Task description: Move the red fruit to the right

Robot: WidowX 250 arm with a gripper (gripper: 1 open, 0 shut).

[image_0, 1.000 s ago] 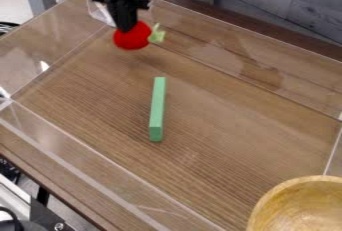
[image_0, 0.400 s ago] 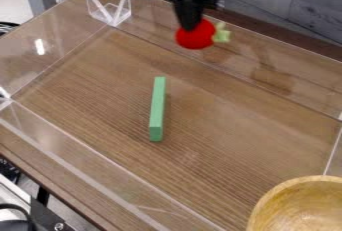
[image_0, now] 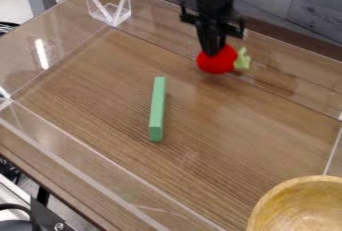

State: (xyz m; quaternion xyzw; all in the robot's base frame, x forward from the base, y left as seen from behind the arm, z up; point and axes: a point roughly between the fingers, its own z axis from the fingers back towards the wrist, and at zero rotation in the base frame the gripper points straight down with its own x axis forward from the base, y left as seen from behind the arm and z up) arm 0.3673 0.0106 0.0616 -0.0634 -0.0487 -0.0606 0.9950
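Fruit first: we hold the red fruit (image_0: 218,61) pinched in our gripper (image_0: 215,53) right of the green bar (image_0: 158,108) — setting down and letting go remain, we judge.

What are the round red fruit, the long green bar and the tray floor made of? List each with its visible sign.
Round red fruit: probably moulded plastic; even, bright colour.
Long green bar: painted wood or plastic, unclear; flat matte colour, crisp edges.
Tray floor: wood or wood-look laminate; brown grain lines.
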